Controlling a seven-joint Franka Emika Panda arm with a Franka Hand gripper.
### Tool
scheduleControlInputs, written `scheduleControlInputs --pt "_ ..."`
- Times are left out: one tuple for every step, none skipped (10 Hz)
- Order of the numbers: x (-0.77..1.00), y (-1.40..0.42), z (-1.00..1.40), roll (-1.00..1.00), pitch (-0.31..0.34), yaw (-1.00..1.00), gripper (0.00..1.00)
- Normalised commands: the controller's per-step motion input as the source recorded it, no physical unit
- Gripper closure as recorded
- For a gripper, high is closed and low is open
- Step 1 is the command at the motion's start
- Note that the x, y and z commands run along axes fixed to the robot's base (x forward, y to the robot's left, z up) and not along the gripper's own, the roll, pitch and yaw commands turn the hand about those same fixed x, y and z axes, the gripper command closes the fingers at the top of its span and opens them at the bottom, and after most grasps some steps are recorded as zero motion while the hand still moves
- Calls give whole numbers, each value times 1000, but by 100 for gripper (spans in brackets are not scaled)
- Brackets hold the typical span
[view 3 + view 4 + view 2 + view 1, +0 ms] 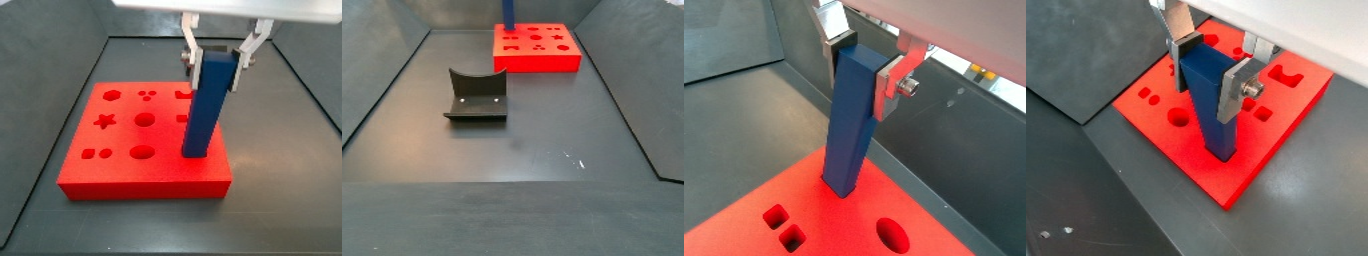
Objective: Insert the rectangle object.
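In a side view, you had the blue bar (207, 105) standing upright with its lower end in a slot near the edge of the red block (120, 160). The gripper (221, 62) was above the block, and its jaws were closed on the bar's upper end. In a wrist view, a silver finger (1236, 88) pressed flat against the bar's side. In a side view, the dark bracket (476, 96) stood on the floor, well apart from the block.
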Motion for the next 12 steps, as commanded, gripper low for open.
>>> scheduleControlInputs --pt "0 0 -386 -254 -279 97 100" --pt "0 14 -443 -241 -254 89 100" --pt "-54 54 -503 -219 -244 57 100" --pt "-183 94 -680 -129 -227 11 100" --pt "-286 129 -829 -53 -209 0 100" --pt "-351 143 -900 -24 -194 0 100" --pt "-200 69 -783 -53 -234 0 100" --pt "-137 20 -97 -96 -151 0 100" --pt "0 0 0 0 -46 0 100" --pt "0 0 -69 -44 -93 0 100" --pt "0 17 -157 -97 -130 0 100" --pt "0 20 0 -49 -36 0 100"
